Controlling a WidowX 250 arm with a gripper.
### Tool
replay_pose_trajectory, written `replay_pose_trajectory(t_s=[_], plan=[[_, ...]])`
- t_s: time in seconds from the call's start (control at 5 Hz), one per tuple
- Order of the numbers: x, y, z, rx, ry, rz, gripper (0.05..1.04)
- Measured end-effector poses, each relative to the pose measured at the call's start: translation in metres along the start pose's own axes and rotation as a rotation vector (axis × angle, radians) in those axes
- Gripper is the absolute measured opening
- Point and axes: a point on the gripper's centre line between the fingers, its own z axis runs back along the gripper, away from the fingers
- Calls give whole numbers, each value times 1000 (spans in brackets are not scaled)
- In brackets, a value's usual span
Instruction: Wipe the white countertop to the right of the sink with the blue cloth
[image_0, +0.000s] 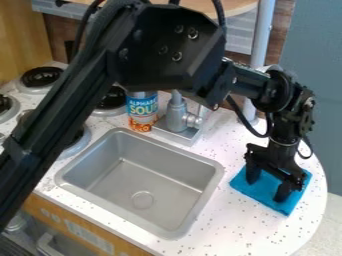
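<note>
blue cloth (294, 196) under spread pincer (266, 190)

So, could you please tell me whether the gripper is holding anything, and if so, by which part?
Nothing is held, as far as I can see: the gripper is open over the cloth, which lies flat on the counter.

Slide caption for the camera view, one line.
Open pincer at a blue cloth on the speckled counter, beside the metal sink.
</note>
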Motion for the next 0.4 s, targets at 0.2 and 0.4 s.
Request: replay_pose_trajectory(t_s=[0.2, 0.4], plan=[[-12, -3, 0, -30, 20, -9, 1001], [-31, -9, 0, -58, 46, -36, 1001]])
